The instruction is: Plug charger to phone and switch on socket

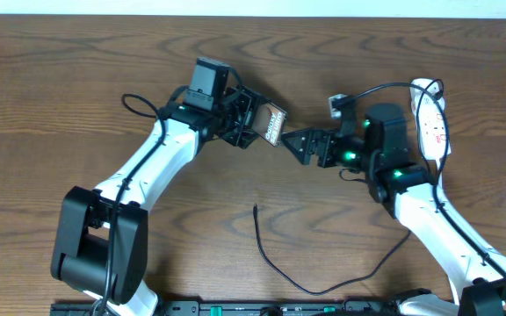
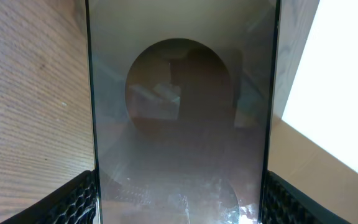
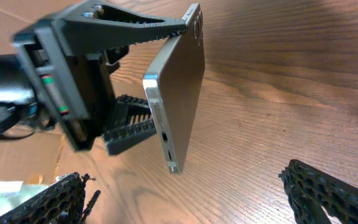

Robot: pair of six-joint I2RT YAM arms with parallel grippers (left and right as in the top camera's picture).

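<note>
The left claw point(image 1: 256, 121) is clenched on the phone point(image 3: 180, 93), 1 finger on each of its 2 long sides, and holds it tilted above the wooden surface point(image 1: 77, 79). The phone's short end, with a small port, faces the right claw point(image 1: 295, 146). That claw is spread wide and grasps nothing, just beside the phone but apart from it. The charger point(image 1: 275, 263) lies loose on the surface nearer the front edge, its tip free and its far part passing under the right arm. The socket point(image 1: 430, 123) lies at the right.
</note>
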